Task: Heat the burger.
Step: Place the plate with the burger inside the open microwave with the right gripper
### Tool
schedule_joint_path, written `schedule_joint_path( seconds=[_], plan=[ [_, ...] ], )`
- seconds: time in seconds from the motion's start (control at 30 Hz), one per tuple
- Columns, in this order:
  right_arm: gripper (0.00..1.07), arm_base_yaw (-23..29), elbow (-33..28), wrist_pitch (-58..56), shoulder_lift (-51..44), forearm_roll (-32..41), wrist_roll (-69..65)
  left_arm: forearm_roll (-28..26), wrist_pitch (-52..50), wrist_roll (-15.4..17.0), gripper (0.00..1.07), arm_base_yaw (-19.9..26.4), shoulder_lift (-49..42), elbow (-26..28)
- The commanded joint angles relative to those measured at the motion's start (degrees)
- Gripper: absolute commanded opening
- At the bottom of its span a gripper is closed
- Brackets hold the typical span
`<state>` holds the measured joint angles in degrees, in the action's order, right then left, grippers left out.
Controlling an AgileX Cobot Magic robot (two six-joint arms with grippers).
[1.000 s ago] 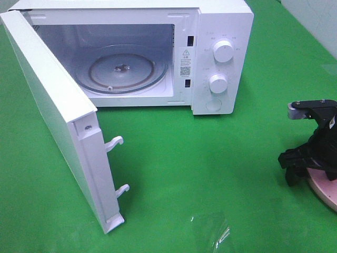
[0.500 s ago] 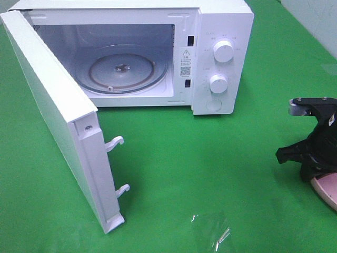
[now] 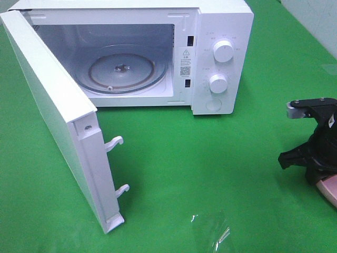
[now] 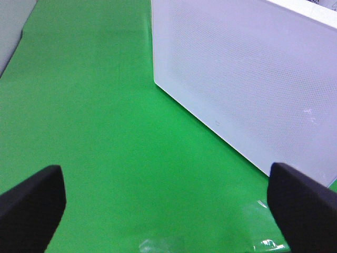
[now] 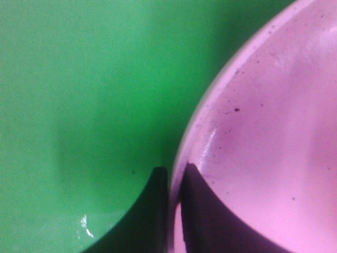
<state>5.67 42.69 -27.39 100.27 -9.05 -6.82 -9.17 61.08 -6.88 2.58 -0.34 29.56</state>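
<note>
The burger is out of view in every frame. My right gripper (image 3: 317,178) sits at the table's right edge, shut on the rim of the pink plate (image 3: 329,190), only a corner of which shows there. In the right wrist view the two fingertips (image 5: 174,179) pinch the plate's rim (image 5: 210,121), one inside and one outside; the visible part of the plate (image 5: 274,142) is bare. My left gripper (image 4: 168,211) is open and empty, over green cloth beside the microwave door (image 4: 253,79). It does not show in the exterior view.
The white microwave (image 3: 224,26) stands at the back, its door (image 3: 52,110) swung wide open toward the front left with two latch hooks (image 3: 116,143) sticking out. The glass turntable (image 3: 122,68) inside is bare. Green cloth (image 3: 210,158) covers the table.
My right gripper closed on the plate's rim and shifted right and slightly down; less of the pink plate shows at the right edge now. Microwave and door have not moved.
</note>
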Motion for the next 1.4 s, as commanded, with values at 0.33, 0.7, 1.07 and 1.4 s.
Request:
schedule_joint_path(
  seconds=[0.33, 0.7, 1.07, 1.4],
  plan=[
    [0.0, 7.8, -0.6, -7.2, -6.0, -16.6, -14.4, -0.1, 0.0, 0.0, 0.96, -0.3, -0.9, 0.1],
    [0.0, 14.2, -0.6, -13.5, -9.6, -24.4, -19.2, -0.1, 0.0, 0.0, 0.96, -0.3, -0.9, 0.1],
    [0.0, 21.3, -0.6, -19.0, -15.5, -27.1, -18.7, -0.1, 0.0, 0.0, 0.96, -0.3, -0.9, 0.1],
    [0.0, 29.3, -0.6, -25.7, -21.7, -29.4, -17.6, -0.1, 0.0, 0.0, 0.96, -0.3, -0.9, 0.1]
  ],
)
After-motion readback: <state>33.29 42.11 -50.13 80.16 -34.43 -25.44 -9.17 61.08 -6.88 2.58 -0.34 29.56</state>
